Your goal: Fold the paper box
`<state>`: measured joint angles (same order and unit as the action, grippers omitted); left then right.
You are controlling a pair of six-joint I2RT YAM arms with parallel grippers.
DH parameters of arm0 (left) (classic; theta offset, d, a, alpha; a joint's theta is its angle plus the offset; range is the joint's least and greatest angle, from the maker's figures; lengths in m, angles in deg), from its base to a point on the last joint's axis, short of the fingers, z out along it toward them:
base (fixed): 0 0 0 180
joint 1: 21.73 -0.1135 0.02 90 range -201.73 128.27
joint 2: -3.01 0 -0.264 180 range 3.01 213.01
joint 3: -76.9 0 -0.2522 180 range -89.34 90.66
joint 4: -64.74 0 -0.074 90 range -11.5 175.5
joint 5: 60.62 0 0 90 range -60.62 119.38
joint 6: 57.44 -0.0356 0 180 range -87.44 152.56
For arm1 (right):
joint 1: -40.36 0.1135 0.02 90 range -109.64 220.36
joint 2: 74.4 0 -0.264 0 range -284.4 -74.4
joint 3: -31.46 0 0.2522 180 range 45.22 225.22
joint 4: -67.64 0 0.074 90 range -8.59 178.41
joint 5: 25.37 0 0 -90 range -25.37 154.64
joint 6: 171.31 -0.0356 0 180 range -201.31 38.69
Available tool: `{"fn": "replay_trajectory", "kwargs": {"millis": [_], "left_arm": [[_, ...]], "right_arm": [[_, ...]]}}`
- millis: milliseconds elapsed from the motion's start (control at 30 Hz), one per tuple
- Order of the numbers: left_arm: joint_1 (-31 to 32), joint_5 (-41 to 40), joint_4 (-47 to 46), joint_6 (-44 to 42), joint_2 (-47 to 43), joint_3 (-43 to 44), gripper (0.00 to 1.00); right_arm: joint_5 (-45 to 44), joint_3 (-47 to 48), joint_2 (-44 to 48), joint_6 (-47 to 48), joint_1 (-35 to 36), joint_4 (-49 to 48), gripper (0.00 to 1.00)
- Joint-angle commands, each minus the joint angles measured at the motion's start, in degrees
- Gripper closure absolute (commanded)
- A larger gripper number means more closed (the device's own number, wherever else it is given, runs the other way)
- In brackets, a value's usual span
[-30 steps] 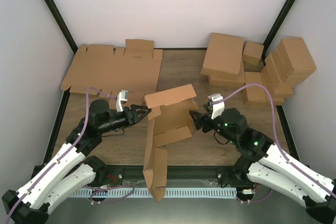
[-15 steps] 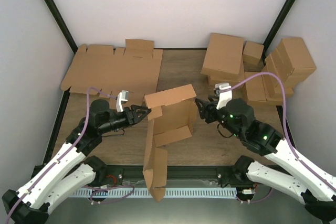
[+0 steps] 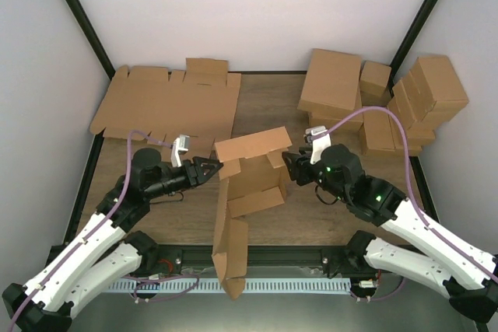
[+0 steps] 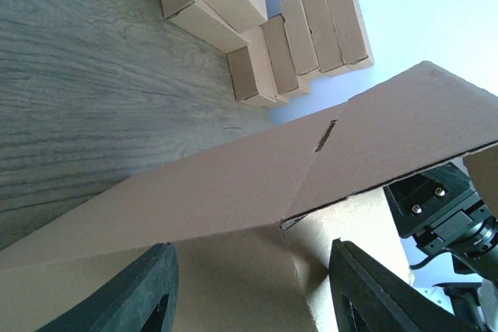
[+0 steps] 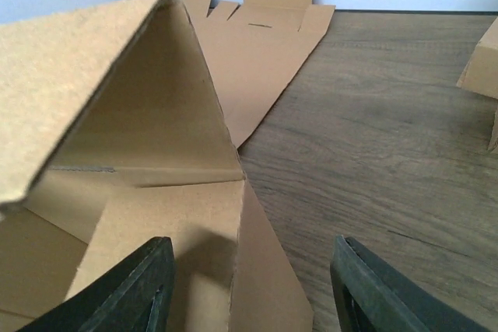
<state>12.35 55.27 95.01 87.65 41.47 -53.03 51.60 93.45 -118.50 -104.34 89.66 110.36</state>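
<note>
The paper box (image 3: 250, 172) stands half-folded at the table's middle, with its top panel raised and a long flap hanging over the near edge. My left gripper (image 3: 215, 166) is open at the box's left edge. In the left wrist view a box panel (image 4: 233, 192) lies between the spread fingers of the left gripper (image 4: 253, 297). My right gripper (image 3: 286, 167) is open at the box's right side. In the right wrist view the right gripper (image 5: 249, 293) straddles the edge of a side flap (image 5: 264, 270), without clamping it.
Flat brown blanks (image 3: 167, 103) lie stacked at the back left and also show in the right wrist view (image 5: 257, 44). Several closed brown boxes (image 3: 373, 99) are piled at the back right; they show in the left wrist view (image 4: 296, 36).
My right gripper has moved up a little, beside the box's right flap. The left arm has not moved.
</note>
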Motion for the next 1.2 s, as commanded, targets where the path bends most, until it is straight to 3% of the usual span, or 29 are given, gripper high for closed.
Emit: {"fn": "replay_trajectory", "kwargs": {"millis": [0, 267, 467, 767, 1167], "left_arm": [[-0.25, -1.88, 4.42, -3.16, -0.71, 3.28, 0.44], [-0.23, -13.12, 21.38, -13.21, -1.74, 18.86, 0.38], [-0.25, -12.57, 21.12, -22.81, 2.36, 24.97, 0.22], [-0.23, -6.68, 17.19, -33.71, 11.98, 29.9, 0.25], [-0.25, -5.76, 15.61, -34.45, 12.25, 30.12, 0.25]], "right_arm": [[0.38, -0.55, 0.14, 0.13, -0.18, -0.11, 0.43], [1.05, -1.72, 1.27, 1.42, -0.19, -1.09, 0.43], [1.58, -1.73, 2.31, 2.72, -0.18, -1.47, 0.42], [2.88, -0.94, 3.86, 4.4, -0.19, -0.17, 0.42], [2.08, 6.97, 6.24, 7.77, -0.22, 5.98, 0.38]]}}
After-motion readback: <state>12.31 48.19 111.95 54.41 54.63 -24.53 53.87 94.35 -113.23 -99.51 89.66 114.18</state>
